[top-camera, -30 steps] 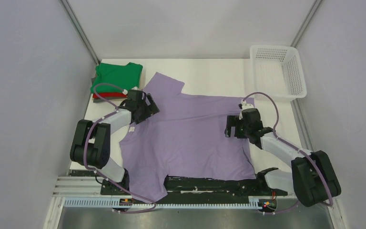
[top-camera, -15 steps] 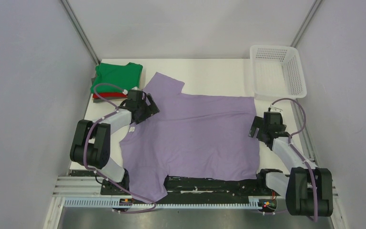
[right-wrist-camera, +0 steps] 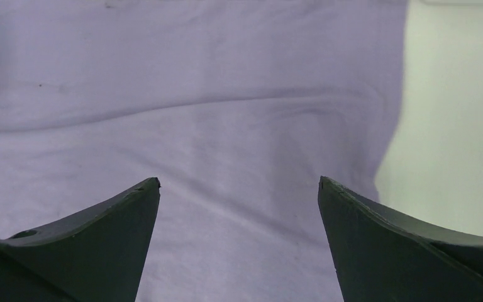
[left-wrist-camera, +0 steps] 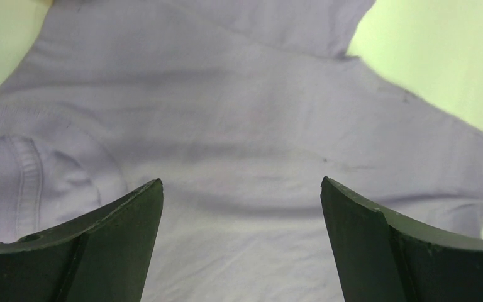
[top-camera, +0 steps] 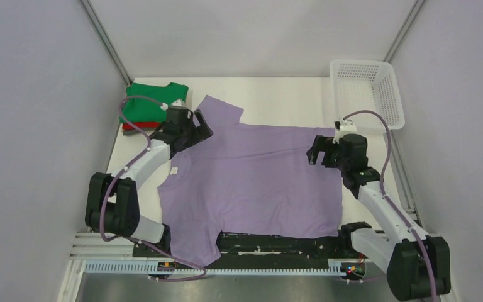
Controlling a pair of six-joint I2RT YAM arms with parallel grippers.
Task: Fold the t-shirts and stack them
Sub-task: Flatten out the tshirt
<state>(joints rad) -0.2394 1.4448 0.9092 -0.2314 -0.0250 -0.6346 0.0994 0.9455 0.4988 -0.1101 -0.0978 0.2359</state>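
Note:
A lilac t-shirt (top-camera: pixel 251 176) lies spread flat across the table, collar to the left, hem to the right. My left gripper (top-camera: pixel 200 134) is open above its far-left shoulder; the left wrist view shows plain lilac cloth between open jaws. My right gripper (top-camera: pixel 317 155) is open above the shirt's far-right part near the hem; the right wrist view shows lilac cloth (right-wrist-camera: pixel 195 126) and bare table (right-wrist-camera: pixel 459 126). A folded green shirt (top-camera: pixel 154 100) sits on a red one (top-camera: pixel 143 126) at the far left, with a dark one beneath.
A white mesh basket (top-camera: pixel 366 93) stands at the far right corner. The shirt's near sleeve (top-camera: pixel 195 245) hangs over the black rail at the front edge. Grey walls close in on both sides.
My right gripper swung out to the right edge and has come back left and up over the shirt's far-right part. My left gripper has shifted slightly farther back. The shirt's right hem now lies flat.

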